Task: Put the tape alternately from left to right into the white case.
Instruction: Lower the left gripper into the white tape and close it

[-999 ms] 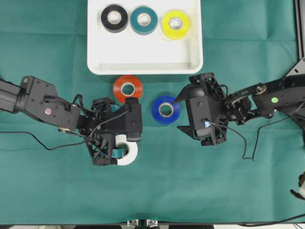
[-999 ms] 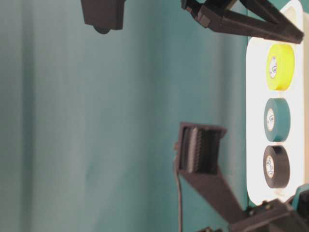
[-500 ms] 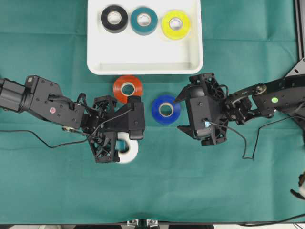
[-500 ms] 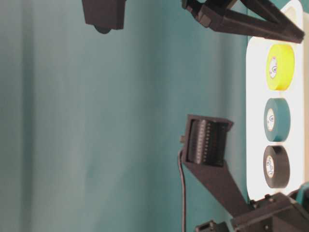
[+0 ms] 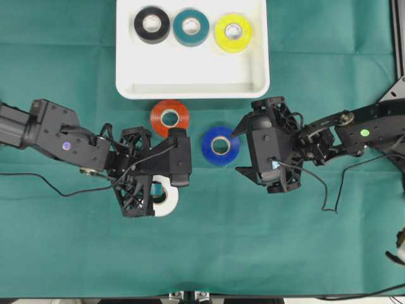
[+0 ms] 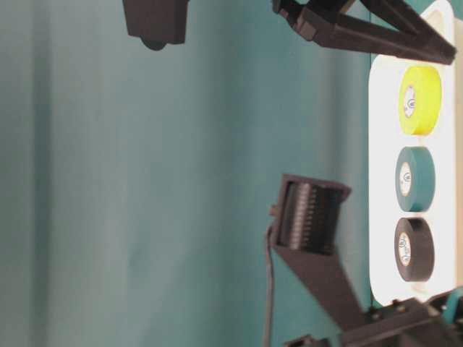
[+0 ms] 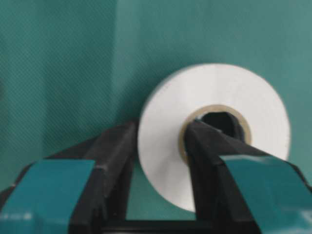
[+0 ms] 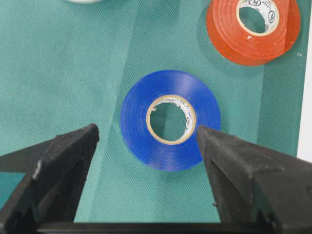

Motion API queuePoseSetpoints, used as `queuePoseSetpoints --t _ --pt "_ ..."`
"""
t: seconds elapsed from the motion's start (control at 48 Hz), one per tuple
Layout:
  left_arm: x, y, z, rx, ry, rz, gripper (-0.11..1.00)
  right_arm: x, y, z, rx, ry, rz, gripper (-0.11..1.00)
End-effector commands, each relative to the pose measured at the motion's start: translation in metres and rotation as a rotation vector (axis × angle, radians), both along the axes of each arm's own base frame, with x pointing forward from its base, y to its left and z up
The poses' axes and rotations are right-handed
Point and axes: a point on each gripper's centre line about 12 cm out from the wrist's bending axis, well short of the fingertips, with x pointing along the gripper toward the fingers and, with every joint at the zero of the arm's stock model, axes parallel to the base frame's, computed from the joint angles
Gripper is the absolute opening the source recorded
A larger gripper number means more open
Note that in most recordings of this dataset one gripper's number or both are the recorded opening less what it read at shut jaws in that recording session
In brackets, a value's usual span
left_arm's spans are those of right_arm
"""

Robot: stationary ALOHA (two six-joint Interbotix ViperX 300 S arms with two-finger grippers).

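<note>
The white tape (image 7: 161,161) lies on the green cloth, and my left gripper (image 7: 161,131) is shut on its wall, one finger in the core and one outside. From above, the left gripper (image 5: 159,190) covers only the left part of the white tape (image 5: 171,201). My right gripper (image 5: 243,149) is open just right of the blue tape (image 5: 209,147). In the right wrist view the blue tape (image 8: 134,117) lies in front of the open right gripper (image 8: 146,130). The red-orange tape (image 5: 157,118) lies below the white case (image 5: 190,92), which holds the black tape (image 5: 140,24), teal tape (image 5: 178,28) and yellow tape (image 5: 221,35).
Green cloth covers the table. Cables trail from both arms, one (image 5: 329,190) right of the right gripper. The lower half of the white case (image 6: 380,144) is bare white floor. A metal frame (image 5: 397,38) runs along the right edge.
My left gripper has gone from open to shut on the white tape's wall, and it has shifted slightly. The right arm and the other rolls have stayed put.
</note>
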Motion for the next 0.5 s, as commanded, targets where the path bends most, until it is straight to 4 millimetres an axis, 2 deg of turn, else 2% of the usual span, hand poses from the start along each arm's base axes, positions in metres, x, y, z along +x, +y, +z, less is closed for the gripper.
queuePoseSetpoints --t 0.0,0.167,0.479 --pt "0.001 -0.006 0.039 -0.026 -0.087 -0.009 -0.02 0.002 0.002 0.006 0.009 -0.022 0.005 0.88" --pt "-0.010 -0.005 0.063 -0.025 -0.078 -0.016 -0.02 0.002 0.002 0.006 0.009 -0.022 0.005 0.88" --pt "-0.015 0.000 0.068 -0.012 -0.049 -0.014 -0.02 0.003 0.002 0.005 0.008 -0.020 0.005 0.88"
